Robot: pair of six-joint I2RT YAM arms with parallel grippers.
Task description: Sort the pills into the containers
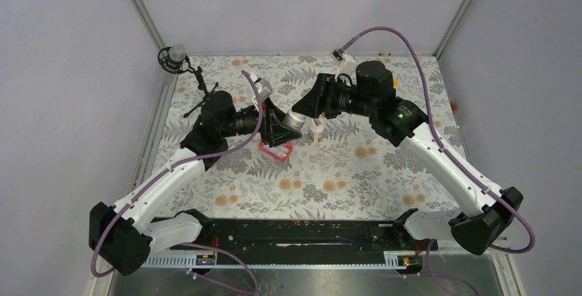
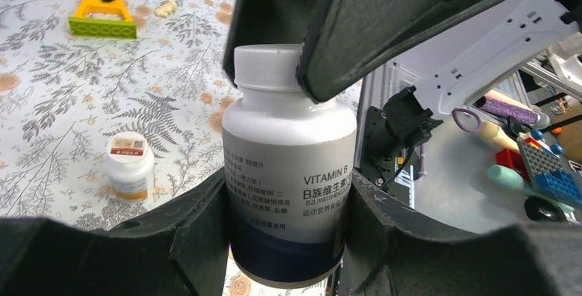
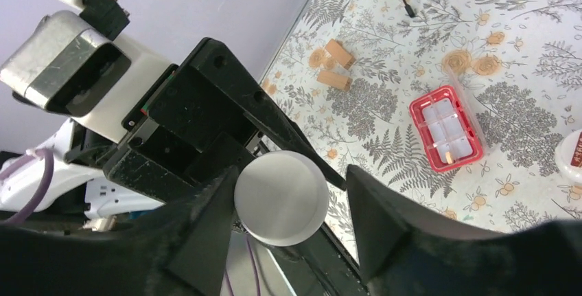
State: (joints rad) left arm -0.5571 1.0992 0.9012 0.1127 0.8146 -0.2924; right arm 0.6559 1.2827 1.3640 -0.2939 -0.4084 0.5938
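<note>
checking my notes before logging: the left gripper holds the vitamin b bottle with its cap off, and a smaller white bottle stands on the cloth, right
Not quite. The white cap is on the vitamin b bottle, not off, as the left wrist view shows. The rest holds: the left gripper holds that bottle by its body, and the smaller white bottle stands upright on the cloth.

A robotics lab cell is being shown: 2 arms are being carried on a rail, and a floral cloth is being enclosed by plain walls and metal posts.
</note>
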